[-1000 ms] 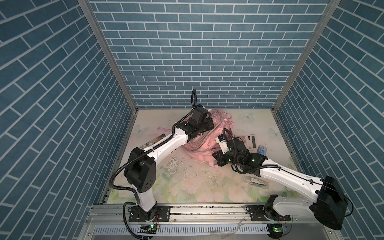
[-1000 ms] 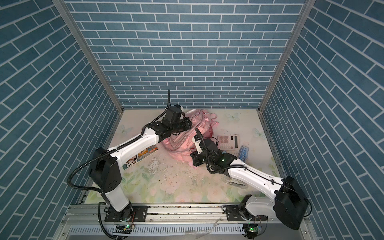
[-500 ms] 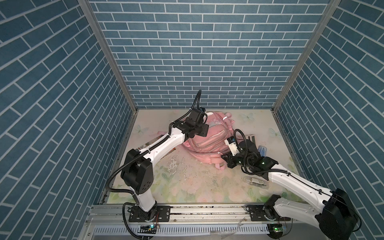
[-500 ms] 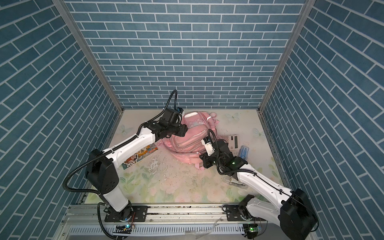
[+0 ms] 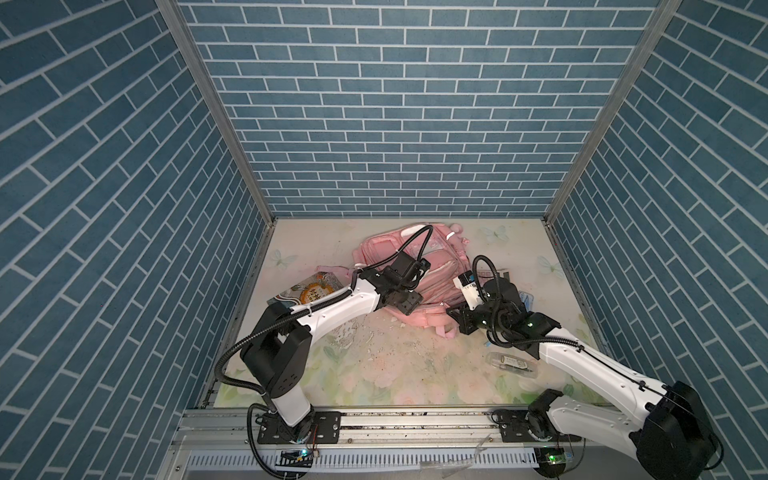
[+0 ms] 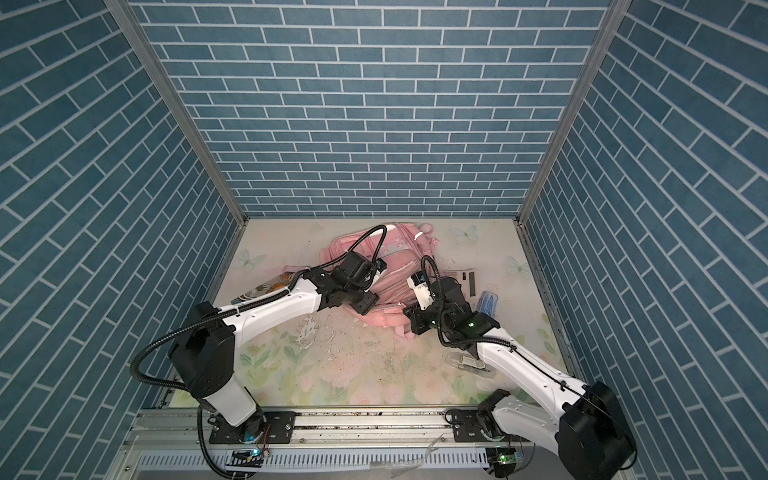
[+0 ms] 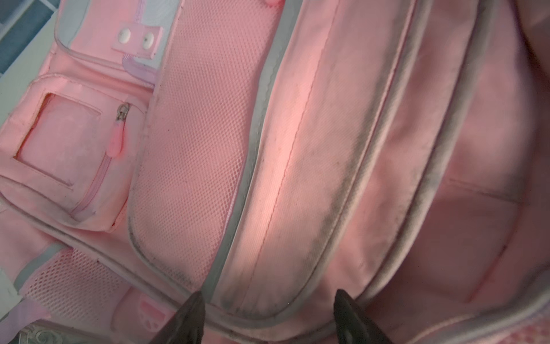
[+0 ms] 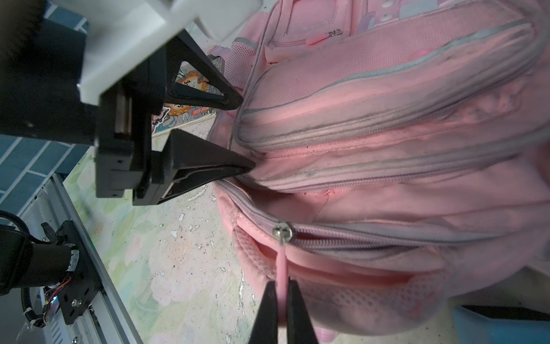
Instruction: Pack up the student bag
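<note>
Book (image 5: 309, 291): flat, far left, just beside the bag. Left gripper (image 7: 269, 312): fingers apart, astride a grey-piped pocket edge, holding nothing; arm reaches forward, wrist dipped over the bag's near-left side. Bag (image 5: 376, 259): pink, lying mid-table (image 5: 374, 374), towards the rear. Right gripper (image 8: 281, 300): fingers clamped on the pink zip pull (image 8: 281, 262); arm stretched low, wrist turned inward at the near-right corner. Step, as I judge it: working the zip. Advice: draw the pull along the zip's line, not upward; left should pin fabric as counter-hold. Calculator (image 6: 467, 282): right of bag.
</note>
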{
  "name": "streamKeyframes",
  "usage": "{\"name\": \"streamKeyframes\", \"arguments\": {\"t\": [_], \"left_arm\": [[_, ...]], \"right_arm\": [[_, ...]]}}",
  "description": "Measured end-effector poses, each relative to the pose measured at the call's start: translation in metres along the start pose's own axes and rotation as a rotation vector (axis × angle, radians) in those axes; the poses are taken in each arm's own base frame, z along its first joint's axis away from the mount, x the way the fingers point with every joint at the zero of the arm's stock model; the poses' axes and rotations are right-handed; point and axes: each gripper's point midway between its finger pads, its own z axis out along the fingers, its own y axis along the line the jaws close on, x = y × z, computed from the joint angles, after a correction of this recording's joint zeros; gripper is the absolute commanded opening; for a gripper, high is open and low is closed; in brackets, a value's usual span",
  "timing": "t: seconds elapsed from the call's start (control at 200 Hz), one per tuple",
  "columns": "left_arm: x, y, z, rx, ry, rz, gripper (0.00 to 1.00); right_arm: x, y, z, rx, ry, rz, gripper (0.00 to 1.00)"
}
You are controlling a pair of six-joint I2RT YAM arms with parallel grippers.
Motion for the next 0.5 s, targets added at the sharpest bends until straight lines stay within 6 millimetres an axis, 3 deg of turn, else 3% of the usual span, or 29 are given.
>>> {"name": "streamKeyframes", "arguments": {"t": [0.105, 0.195, 0.235, 0.305, 0.36, 0.5], "left_arm": [[-0.001, 0.000, 0.012, -0.014, 0.002, 0.005, 0.69], [0.002, 0.000, 0.024, -0.035, 0.014, 0.005, 0.59], [0.003, 0.000, 0.028, -0.040, 0.018, 0.004, 0.48], [0.002, 0.000, 0.031, -0.050, 0.019, 0.000, 0.17], [-0.001, 0.000, 0.031, -0.060, 0.013, -0.007, 0.00], [-0.011, 0.005, 0.024, -0.085, -0.002, -0.036, 0.00]], "right_arm": [[0.002, 0.001, 0.001, -0.006, 0.004, 0.001, 0.00], [0.007, -0.001, 0.002, -0.006, 0.017, 0.005, 0.00], [0.009, -0.001, 0.003, -0.006, 0.021, 0.006, 0.00], [0.009, -0.001, 0.003, -0.005, 0.023, 0.007, 0.00], [0.009, -0.002, 0.003, -0.001, 0.023, 0.007, 0.00], [0.007, -0.010, 0.004, 0.034, 0.018, 0.003, 0.00]]}}
